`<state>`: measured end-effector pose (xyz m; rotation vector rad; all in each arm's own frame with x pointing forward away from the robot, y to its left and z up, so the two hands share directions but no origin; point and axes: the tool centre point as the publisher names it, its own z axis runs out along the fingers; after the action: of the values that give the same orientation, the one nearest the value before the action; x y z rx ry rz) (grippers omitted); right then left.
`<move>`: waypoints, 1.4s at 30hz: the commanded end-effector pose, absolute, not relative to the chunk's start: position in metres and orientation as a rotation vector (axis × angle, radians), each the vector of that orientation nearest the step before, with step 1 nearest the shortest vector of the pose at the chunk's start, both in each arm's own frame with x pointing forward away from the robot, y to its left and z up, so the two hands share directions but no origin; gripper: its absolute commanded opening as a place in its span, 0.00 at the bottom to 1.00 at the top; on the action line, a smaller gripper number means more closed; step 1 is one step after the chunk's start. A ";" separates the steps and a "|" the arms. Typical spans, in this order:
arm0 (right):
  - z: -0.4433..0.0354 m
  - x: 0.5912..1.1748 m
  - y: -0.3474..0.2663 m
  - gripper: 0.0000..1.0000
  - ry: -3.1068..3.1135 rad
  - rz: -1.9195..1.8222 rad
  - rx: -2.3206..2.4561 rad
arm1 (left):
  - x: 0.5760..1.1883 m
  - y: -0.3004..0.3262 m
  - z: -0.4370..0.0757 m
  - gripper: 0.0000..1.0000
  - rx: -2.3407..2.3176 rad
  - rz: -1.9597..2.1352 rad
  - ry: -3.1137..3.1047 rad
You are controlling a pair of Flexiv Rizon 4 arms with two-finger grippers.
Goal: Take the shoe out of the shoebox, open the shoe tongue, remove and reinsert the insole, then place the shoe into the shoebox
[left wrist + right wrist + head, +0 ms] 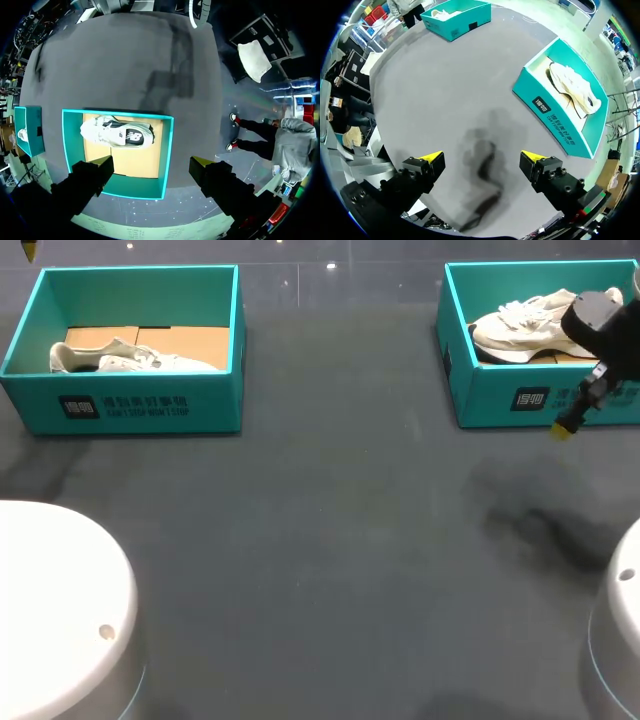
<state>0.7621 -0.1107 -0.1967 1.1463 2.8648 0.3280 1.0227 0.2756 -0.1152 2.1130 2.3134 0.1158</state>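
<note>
Two teal shoeboxes stand at the far side of the dark table. The left shoebox (125, 400) holds a white shoe (130, 360). The right shoebox (540, 395) holds another white shoe (520, 325). My right gripper (570, 420) hangs in front of the right shoebox, open and empty. In the right wrist view its gripper (482, 160) is over bare table, with that shoebox (555, 112) and shoe (572, 85) ahead to one side. My left gripper (150, 162) is open high above the left shoebox (167, 150), looking down on its shoe (117, 135).
Bare dark tabletop (330, 540) fills the middle and front. Two white rounded robot bases sit at the near corners, one at the left (60, 610) and one at the right (615, 640). The other shoebox (455, 20) lies far ahead of the right gripper.
</note>
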 end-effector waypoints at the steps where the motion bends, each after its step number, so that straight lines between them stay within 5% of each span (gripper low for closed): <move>1: -0.181 0.793 -0.118 1.00 2.906 0.206 1.232 | 1.021 0.276 -0.115 1.00 2.113 0.120 2.313; 27: -0.169 0.932 -0.169 1.00 2.778 0.106 1.622 | 1.021 0.276 -0.115 1.00 2.113 0.120 2.313; 42: -0.169 0.932 -0.169 1.00 2.778 0.106 1.622 | 1.021 0.276 -0.115 1.00 2.113 0.120 2.313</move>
<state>0.9312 -0.1695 -0.1700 1.6196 2.7762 0.1131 1.0226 0.2757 -0.1155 2.1125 2.3128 0.1154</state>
